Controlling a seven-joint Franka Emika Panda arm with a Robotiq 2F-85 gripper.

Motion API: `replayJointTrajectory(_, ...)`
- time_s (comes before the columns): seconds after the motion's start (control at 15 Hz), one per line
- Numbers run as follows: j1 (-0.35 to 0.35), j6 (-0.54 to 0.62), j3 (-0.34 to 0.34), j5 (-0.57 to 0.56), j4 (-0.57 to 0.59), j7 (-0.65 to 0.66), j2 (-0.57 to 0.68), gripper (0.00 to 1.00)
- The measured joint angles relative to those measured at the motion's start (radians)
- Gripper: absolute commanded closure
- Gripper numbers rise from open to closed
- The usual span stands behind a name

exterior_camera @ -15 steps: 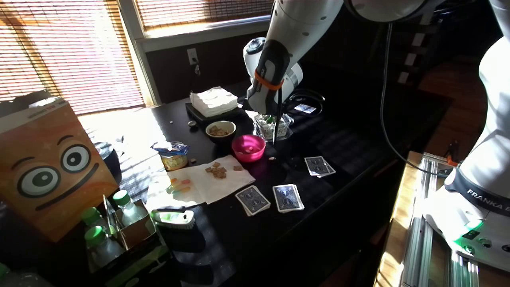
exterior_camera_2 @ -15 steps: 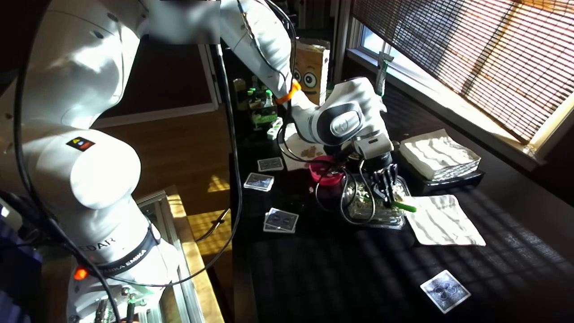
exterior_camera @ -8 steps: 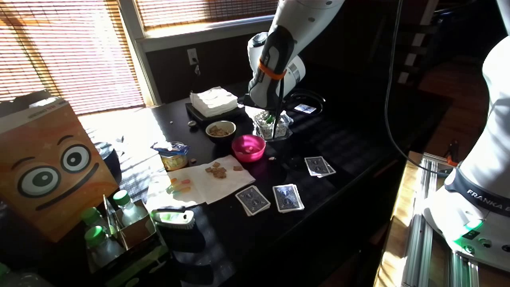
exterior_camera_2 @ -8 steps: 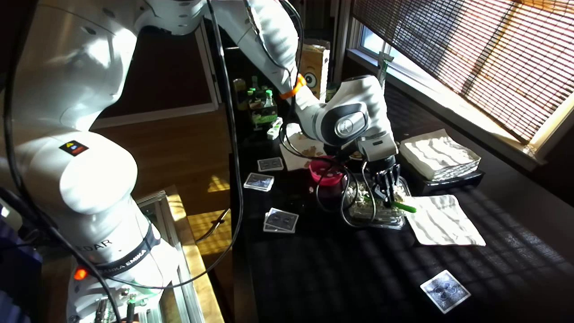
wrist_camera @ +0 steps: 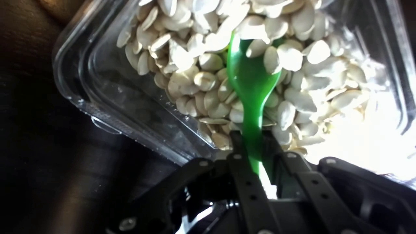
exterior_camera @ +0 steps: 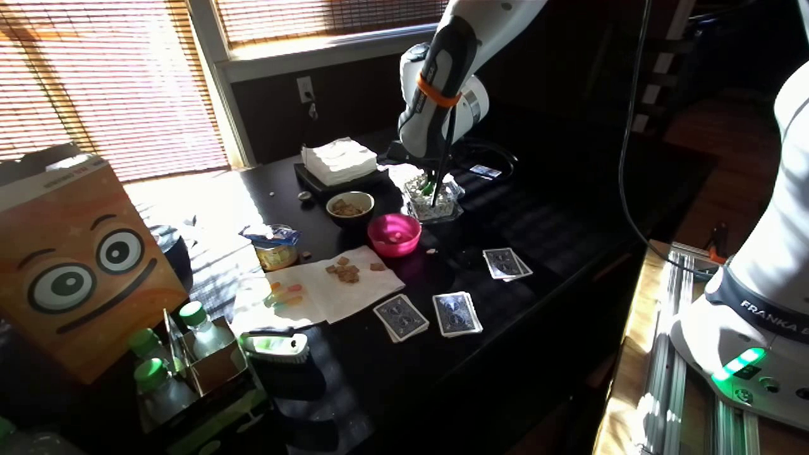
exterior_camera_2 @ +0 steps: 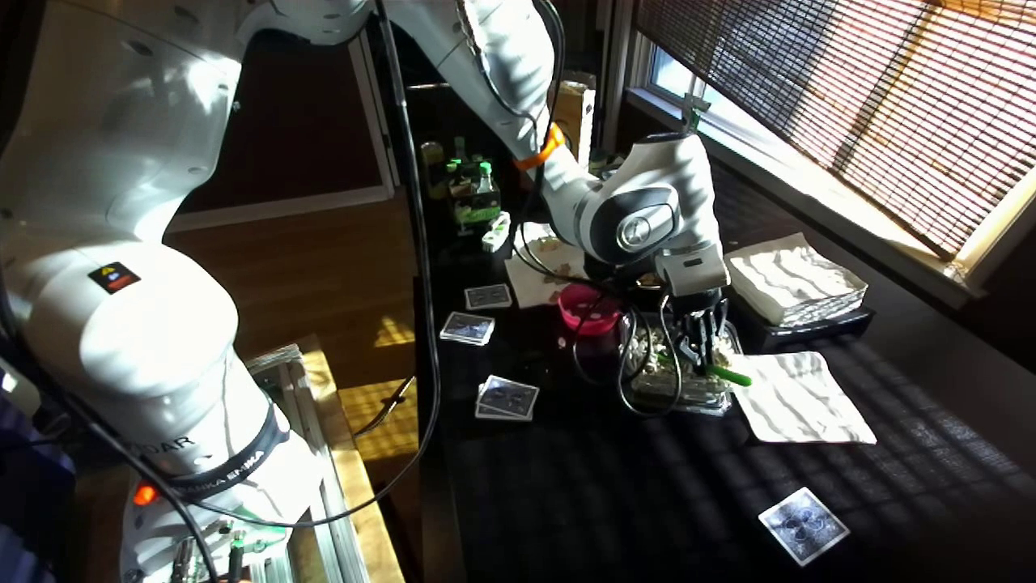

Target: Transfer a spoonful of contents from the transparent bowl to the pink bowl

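The transparent bowl is a clear squarish container (exterior_camera: 436, 215) holding the contents, pale whitish seeds (wrist_camera: 208, 81). It also shows in an exterior view (exterior_camera_2: 688, 395), and its rim shows in the wrist view (wrist_camera: 76, 70). A green spoon (wrist_camera: 252, 81) lies in the seeds with a few on its head. Its handle (exterior_camera_2: 731, 376) reaches past the container's edge. My gripper (wrist_camera: 252, 138) is shut on the spoon's handle over the container. The pink bowl (exterior_camera: 393, 248) stands close beside the container and holds some small pale pieces. It also shows in an exterior view (exterior_camera_2: 600, 328).
A dark bowl of brown cereal squares (exterior_camera: 346, 222) stands beside the pink bowl. A napkin stack (exterior_camera: 341, 161) is behind, and a flat napkin (exterior_camera_2: 801, 397) lies by the spoon's handle. A cable (exterior_camera: 444, 161) hangs near the container. Playing cards (exterior_camera: 456, 313) lie in front.
The forearm and wrist have shifted right in both exterior views, tilting the hand over the container. The fingertips and the spoon have hardly moved. The bowls stay put.
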Motion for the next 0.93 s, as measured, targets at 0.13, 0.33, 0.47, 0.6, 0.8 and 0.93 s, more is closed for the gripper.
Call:
replayJointTrajectory(0.13,-0.034,-0.008,0.028,-0.013,0.004,0.0,-0.017,0.95)
replayJointTrajectory(0.33,-0.087,-0.016,0.073,-0.026,0.01,0.0,-0.04,0.95)
replayJointTrajectory(0.47,-0.123,-0.024,0.104,-0.034,0.017,0.0,-0.052,0.95)
replayJointTrajectory(0.6,-0.158,-0.031,0.134,-0.04,0.021,0.0,-0.065,0.95)
replayJointTrajectory(0.8,-0.202,-0.036,0.172,-0.053,0.024,0.0,-0.08,0.95)
replayJointTrajectory(0.93,-0.226,-0.036,0.189,-0.065,0.024,0.0,-0.087,0.95)
